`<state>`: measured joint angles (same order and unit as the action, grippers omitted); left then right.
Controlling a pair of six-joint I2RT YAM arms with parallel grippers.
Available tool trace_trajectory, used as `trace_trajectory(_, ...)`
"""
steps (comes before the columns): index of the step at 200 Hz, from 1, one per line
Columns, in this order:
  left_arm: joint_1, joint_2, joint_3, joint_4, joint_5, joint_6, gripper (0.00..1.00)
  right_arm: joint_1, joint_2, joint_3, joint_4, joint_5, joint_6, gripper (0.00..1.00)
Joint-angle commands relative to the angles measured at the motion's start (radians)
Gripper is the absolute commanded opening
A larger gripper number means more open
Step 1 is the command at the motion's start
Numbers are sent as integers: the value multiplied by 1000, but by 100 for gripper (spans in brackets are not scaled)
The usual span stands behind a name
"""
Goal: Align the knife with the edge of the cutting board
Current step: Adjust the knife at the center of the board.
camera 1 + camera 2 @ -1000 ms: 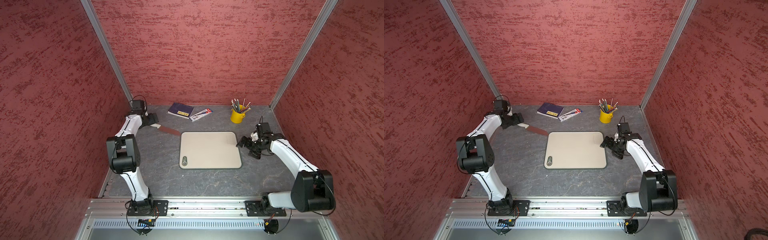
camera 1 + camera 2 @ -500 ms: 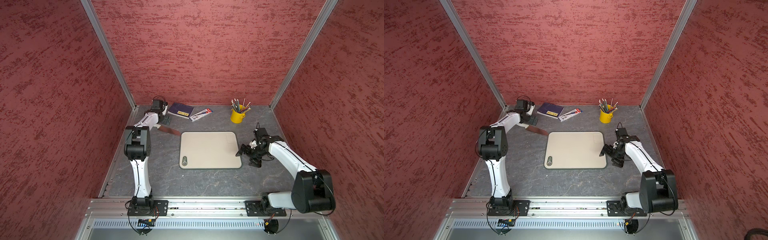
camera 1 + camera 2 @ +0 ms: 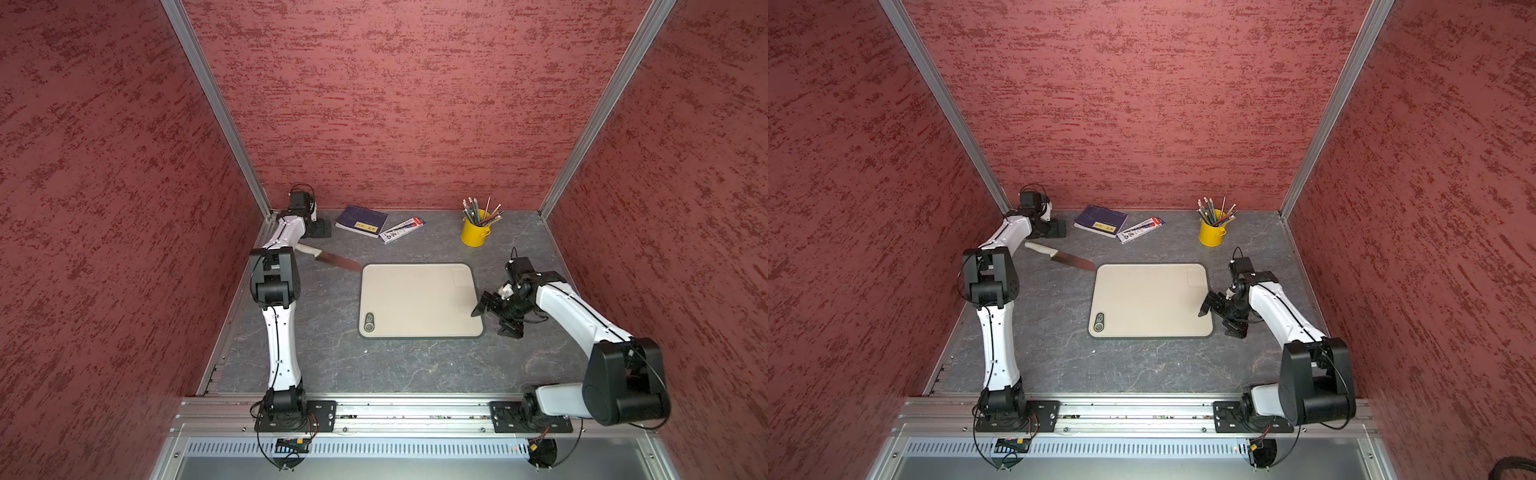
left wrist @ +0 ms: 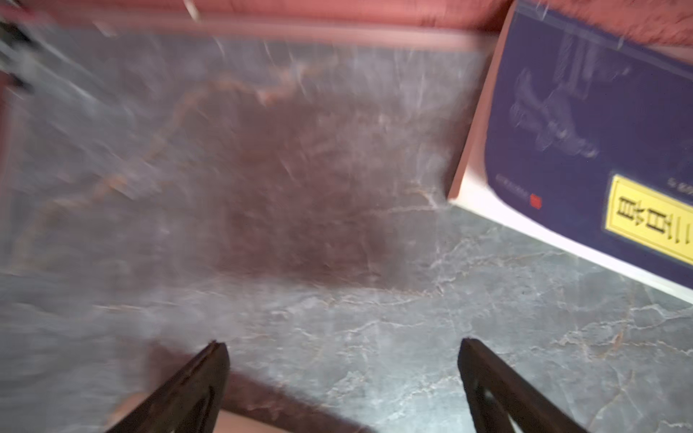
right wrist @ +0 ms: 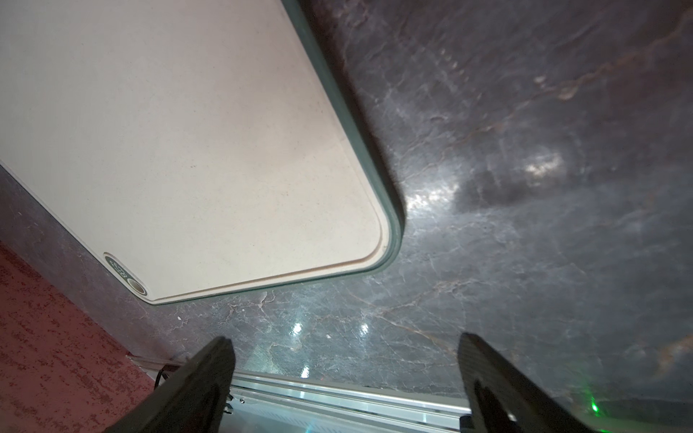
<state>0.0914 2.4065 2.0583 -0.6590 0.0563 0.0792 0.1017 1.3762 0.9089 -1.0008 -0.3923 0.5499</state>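
The knife (image 3: 328, 258) (image 3: 1061, 257) lies flat on the grey table, slanted. Its off-white handle points to the back left and its blade tip reaches close to the back left corner of the cutting board (image 3: 417, 299) (image 3: 1148, 299) (image 5: 187, 150). My left gripper (image 3: 322, 228) (image 3: 1059, 228) (image 4: 343, 343) is open and empty. It hangs in the back left corner, just behind the handle. My right gripper (image 3: 494, 318) (image 3: 1221, 318) (image 5: 345, 339) is open and empty, low beside the board's right edge near its front corner.
A dark blue booklet (image 3: 361, 221) (image 4: 600, 131) lies right of the left gripper. Beside it sits a pen packet (image 3: 402, 230). A yellow cup of pencils (image 3: 476, 232) stands at the back right. Red walls close in three sides, and an aluminium rail (image 3: 415, 409) runs along the front.
The left arm's elbow swung in from the left wall, and its gripper drew back from the knife handle towards the booklet. The right gripper slid forward along the board's right edge. The knife stayed put.
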Motion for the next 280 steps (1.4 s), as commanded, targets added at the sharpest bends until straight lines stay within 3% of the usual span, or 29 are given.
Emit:
trace_trajectory(1, 31, 44, 70, -110, 66, -105, 100, 9, -23, 21, -27, 14, -5, 98)
trace_trajectory(33, 45, 89, 122, -188, 95, -143, 100, 10, -20, 23, -26, 8, 1, 98)
trace_trajectory(63, 64, 161, 214, -371, 80, -197, 100, 12, -25, 21, -6, 0, 19, 98)
trace_trajectory(82, 71, 160, 194, -426, 72, -208, 98, 13, -23, 20, 9, -7, 25, 98)
trace_trajectory(144, 70, -40, -151, -350, 91, -293, 98, 19, -13, 18, 38, -25, 53, 98)
trace_trajectory(227, 44, -320, -569, -358, 232, -378, 98, 27, 17, 17, 140, -64, 113, 98)
trace_trajectory(280, -29, -518, -809, -384, 277, -392, 98, 33, 30, -25, 224, -92, 155, 98)
